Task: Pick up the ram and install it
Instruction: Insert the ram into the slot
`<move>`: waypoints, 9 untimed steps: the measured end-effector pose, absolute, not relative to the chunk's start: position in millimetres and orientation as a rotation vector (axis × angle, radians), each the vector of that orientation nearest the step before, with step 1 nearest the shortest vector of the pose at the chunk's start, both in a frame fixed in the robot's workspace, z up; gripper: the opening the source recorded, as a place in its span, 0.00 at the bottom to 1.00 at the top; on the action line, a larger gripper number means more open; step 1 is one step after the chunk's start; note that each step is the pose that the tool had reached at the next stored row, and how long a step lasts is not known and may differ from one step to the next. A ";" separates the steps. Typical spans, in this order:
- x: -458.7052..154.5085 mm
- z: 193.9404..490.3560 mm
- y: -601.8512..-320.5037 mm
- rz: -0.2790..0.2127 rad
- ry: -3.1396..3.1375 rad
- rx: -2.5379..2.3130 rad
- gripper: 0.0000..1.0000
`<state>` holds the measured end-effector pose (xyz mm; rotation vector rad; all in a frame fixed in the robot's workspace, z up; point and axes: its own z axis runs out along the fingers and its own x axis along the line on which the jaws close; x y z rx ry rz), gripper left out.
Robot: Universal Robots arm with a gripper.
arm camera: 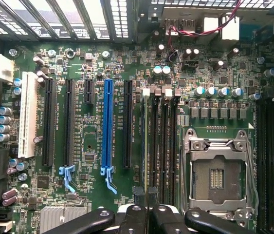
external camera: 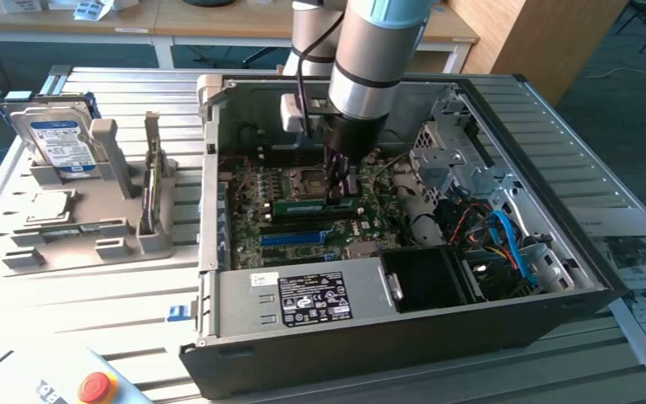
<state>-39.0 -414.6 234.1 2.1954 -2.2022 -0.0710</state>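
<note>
The claw (external camera: 339, 188) (arm camera: 145, 196) was clamped nearly shut on the ram (external camera: 317, 204) inside the computer case (external camera: 413, 337).
The ram (arm camera: 144, 146) stood on edge directly under the claw, pinched between its tips and lined up along the black memory slots (arm camera: 162, 146), with the processor socket (arm camera: 218, 170) just beside the claw.

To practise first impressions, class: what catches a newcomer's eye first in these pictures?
The robot arm reaches down into the open computer case mid-table, its gripper shut on the ram over the motherboard. At the exterior view's left, a hard drive stands in a grey rack.
</note>
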 end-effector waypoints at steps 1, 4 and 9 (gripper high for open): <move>-39.0 233.7 -414.6 -0.071 -2.202 2.195 0.12; -39.0 233.4 -414.6 -0.071 -2.202 2.195 0.12; -39.0 233.3 -414.5 -0.070 -2.203 2.196 0.12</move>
